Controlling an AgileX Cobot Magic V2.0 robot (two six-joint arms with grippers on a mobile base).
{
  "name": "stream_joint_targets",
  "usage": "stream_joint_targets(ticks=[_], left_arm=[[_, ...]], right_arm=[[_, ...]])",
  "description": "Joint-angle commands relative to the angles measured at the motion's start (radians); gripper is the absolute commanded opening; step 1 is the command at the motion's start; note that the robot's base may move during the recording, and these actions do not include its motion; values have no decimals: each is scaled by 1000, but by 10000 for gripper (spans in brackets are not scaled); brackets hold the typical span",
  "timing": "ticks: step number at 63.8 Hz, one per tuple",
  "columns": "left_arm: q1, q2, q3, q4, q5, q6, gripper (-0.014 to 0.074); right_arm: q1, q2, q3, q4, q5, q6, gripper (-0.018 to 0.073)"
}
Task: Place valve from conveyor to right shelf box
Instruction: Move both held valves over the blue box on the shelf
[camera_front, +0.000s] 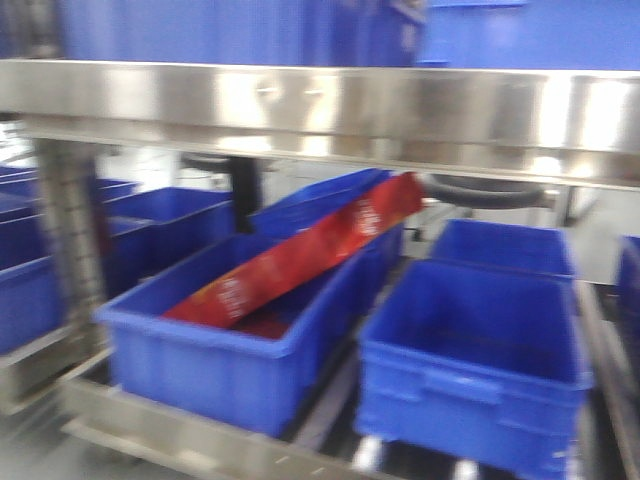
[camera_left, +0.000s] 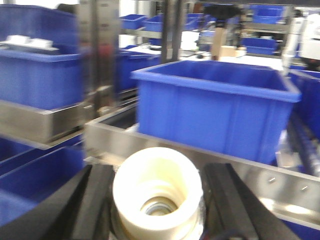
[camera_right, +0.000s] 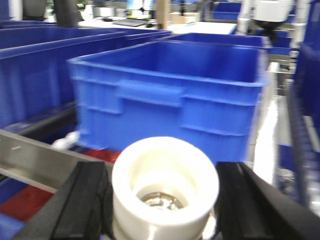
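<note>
Left hand (camera_left: 156, 169): black, flat-faced fingers (camera_left: 85, 200) closed to either side of left-hand valve (camera_left: 150, 182), a cream-white, smooth, matt cylinder w/ rounded rim and a round bore showing a silvery metal ring inside. Finger faces look to be against its wall, though blur leaves exact contact uncertain. Part sits upright betw. the fingers, bore towards camera. Right hand (camera_right: 162, 167): same arrangement, black ribbed fingers (camera_right: 80, 200) clamped on right-hand valve (camera_right: 165, 172), also a cream cylinder, thick-walled, w/ bright metal at bottom of bore. Just beyond left hand runs a brushed stainless shelf rail (camera_left: 280, 185) w/ small screw heads. On the shelf behind it stands a blue box (camera_left: 215, 110), moulded plastic, rectangular, w/ thick rolled lip. Right wrist view: steel rail (camera_right: 30, 155) at lower left, red surface (camera_right: 25, 202) beneath it, and a blue ribbed box (camera_right: 170, 95) w/ moulded handle recess directly ahead of the hand. Front view, blurred: polished steel shelf beam (camera_front: 320, 105) across the top. Below it two blue boxes side by side, the left box (camera_front: 200, 350) holding a long glossy red packet (camera_front: 300, 255) leaning diagonally over its rim, the right box (camera_front: 470, 350) just beside it.
</note>
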Motion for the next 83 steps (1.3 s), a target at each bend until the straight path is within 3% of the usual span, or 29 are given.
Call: stream_joint_targets(ticks=[1,83], left_arm=[[-5,-7,-7,-3,-63,1,-111],[-5,-5,-7,-3,-62,1,-111]], right_arm=[[-1,-9,-10,-10,-76,0,-167],[-1,-9,-10,-10,-76,0,-167]])
